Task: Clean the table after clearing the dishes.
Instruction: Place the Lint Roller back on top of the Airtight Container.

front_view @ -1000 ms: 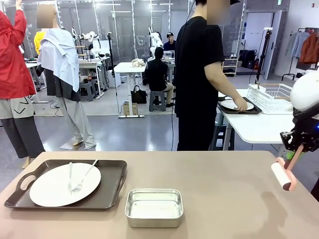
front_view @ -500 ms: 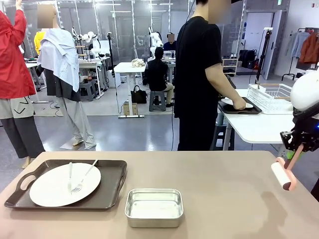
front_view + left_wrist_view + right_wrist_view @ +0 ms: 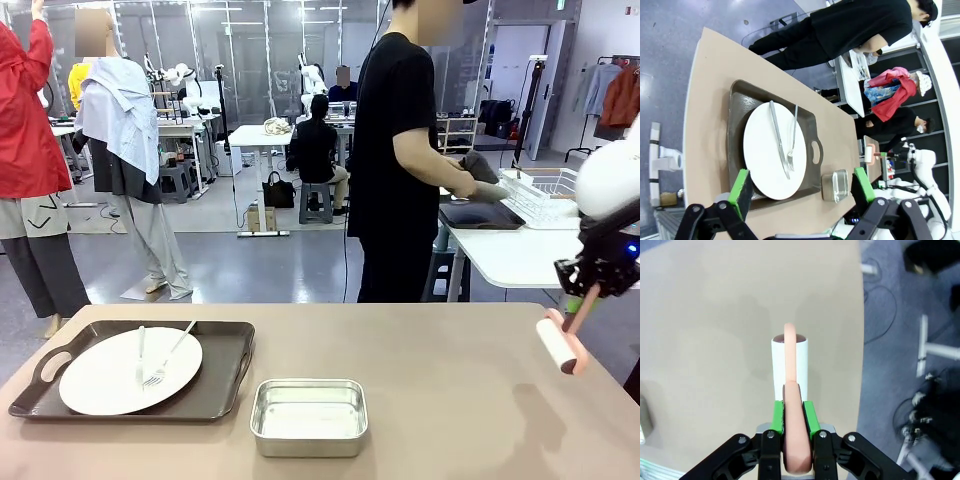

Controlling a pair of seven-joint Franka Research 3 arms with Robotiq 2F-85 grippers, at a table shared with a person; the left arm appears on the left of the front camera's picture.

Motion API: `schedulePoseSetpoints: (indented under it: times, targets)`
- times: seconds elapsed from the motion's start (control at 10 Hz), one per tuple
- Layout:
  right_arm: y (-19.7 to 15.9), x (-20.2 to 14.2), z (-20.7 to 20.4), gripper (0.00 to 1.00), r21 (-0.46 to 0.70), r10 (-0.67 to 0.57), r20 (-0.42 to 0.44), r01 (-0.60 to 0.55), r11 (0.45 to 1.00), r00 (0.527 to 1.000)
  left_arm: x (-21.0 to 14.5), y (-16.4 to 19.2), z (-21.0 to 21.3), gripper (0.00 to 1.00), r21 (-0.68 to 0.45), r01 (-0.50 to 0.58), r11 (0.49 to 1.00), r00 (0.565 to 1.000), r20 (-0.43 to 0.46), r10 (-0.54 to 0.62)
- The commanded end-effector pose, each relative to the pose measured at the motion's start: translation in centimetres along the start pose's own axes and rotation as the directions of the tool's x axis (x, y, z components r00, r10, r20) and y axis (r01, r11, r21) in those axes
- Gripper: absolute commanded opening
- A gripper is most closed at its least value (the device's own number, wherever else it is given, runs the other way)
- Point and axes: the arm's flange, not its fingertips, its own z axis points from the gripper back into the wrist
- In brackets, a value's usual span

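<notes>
Fingers of the right gripper (image 3: 792,412) pinched a lint roller (image 3: 790,365) by its pink handle, held off the table (image 3: 440,380) near its right edge, on the move. The left gripper (image 3: 801,186) hung spread and empty facing the plate (image 3: 128,372), uncleared on its tray (image 3: 228,380).

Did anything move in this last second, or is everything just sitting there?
The person's hands lifted off the far dark tray on the white table, and the plate they touched no longer shows there. The right tool, clamped on the pink lint roller, rose slightly. The near tray, plate, cutlery and steel pan stayed put.
</notes>
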Motion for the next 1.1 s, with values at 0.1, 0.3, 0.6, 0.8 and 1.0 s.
schedulePoseSetpoints:
  times: [0.1,0.3,0.6,0.8,1.0]
  targets:
    - [11.7,4.1,5.4,0.20,-0.068,0.372,0.126,-0.366,0.928,0.920,0.1,0.0,0.4,1.00,-0.011,0.001,1.000,1.000,-0.002,-0.001]
    - [19.5,3.6,8.3,0.20,-0.107,0.625,0.166,-0.616,0.780,0.763,0.1,0.0,0.4,1.00,-0.011,0.001,1.000,1.000,-0.002,-0.001]
    - [29.0,-0.9,8.0,0.20,-0.018,0.858,0.203,-0.874,0.486,0.473,0.1,0.0,0.4,1.00,-0.011,0.001,1.000,1.000,-0.002,-0.001]
    - [33.0,-4.9,7.6,0.20,0.074,0.931,0.244,-0.962,0.262,0.272,0.1,0.0,0.4,1.00,-0.011,0.001,1.000,1.000,-0.002,-0.001]
    - [35.4,-7.3,6.6,0.20,0.116,0.955,0.233,-0.980,0.160,0.183,0.1,0.0,0.4,1.00,-0.011,0.001,1.000,1.000,-0.002,-0.001]
